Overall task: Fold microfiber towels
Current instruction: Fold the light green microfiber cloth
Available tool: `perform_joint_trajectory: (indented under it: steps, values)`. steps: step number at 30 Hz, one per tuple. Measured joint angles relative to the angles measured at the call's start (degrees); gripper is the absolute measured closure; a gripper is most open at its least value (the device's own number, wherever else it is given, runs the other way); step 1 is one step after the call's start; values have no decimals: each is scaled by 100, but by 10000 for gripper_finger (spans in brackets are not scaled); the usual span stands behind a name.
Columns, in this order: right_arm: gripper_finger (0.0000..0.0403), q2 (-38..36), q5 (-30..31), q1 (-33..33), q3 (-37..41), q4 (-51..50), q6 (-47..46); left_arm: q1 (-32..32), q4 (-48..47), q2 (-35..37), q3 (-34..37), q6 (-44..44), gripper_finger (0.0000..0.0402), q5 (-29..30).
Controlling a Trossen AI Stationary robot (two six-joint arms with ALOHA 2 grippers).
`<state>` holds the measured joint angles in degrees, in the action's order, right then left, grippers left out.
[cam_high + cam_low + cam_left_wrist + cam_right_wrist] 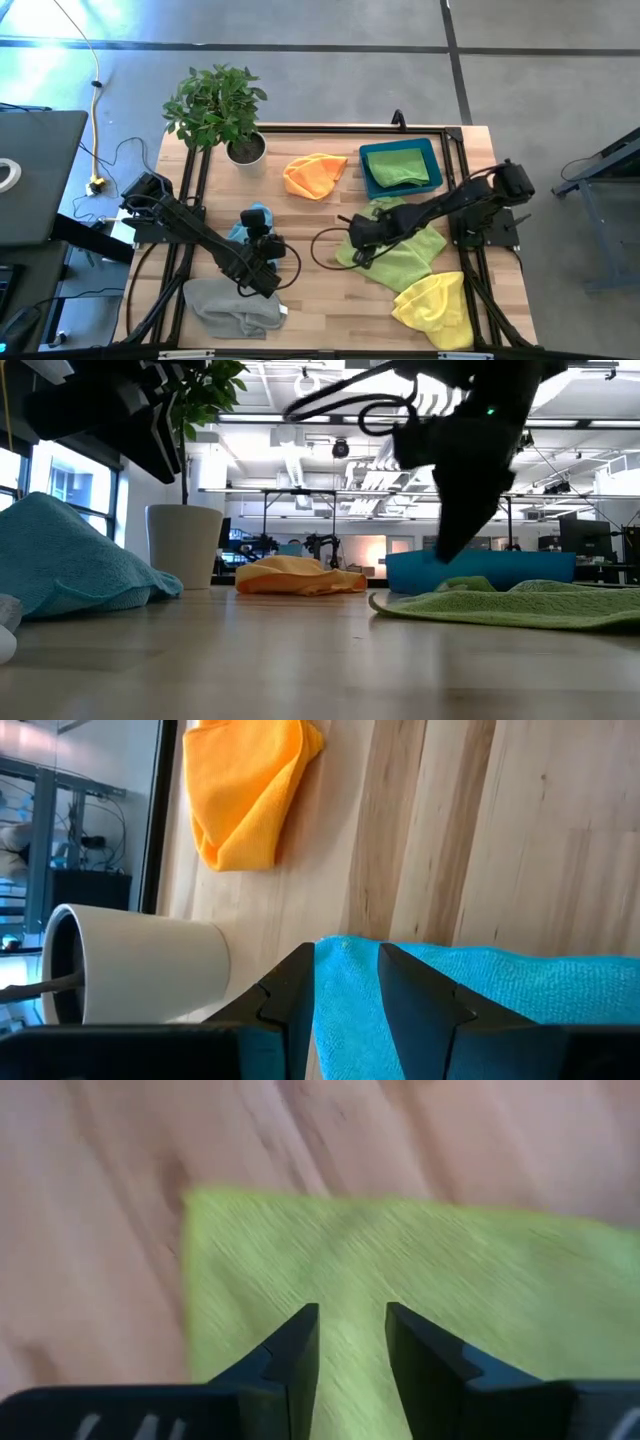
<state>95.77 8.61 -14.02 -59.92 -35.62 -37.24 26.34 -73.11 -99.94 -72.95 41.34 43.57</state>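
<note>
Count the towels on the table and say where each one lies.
6: orange towel beside the plant pot; green towel in the blue bin; lime green towel mid-right; yellow towel front right; light blue towel mid-left; grey towel front left. More may be hidden.

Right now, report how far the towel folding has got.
Done: a green towel lies in the blue bin, looking folded. In hand: the right gripper is over the lime towel, fingers apart, nothing gripped; the left gripper points at the light blue towel, also parted. Left: the orange, grey and yellow towels lie crumpled.
</note>
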Motion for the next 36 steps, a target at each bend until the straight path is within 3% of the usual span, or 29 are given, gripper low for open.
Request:
perform_joint_trajectory:
  steps: [5, 11, 15, 28, 36]
  values:
    - [302, 59, 178, -109, -156, -1099, -380, 1, -7, 0, 0, 79, 298, 5]
    - [302, 59, -420, -110, 221, -1348, -1068, 1, -4, 0, 0, 147, 298, 5]
    - [302, 59, -470, -112, 433, -1218, -1208, 1, -3, 0, 0, 149, 298, 23]
    - [302, 501, 107, -97, 859, 1803, 44, 1, 18, 0, 0, 203, 298, -44]
    - [302, 937, 995, -38, 889, 3733, 1264, 1, 92, 0, 0, 214, 298, -52]
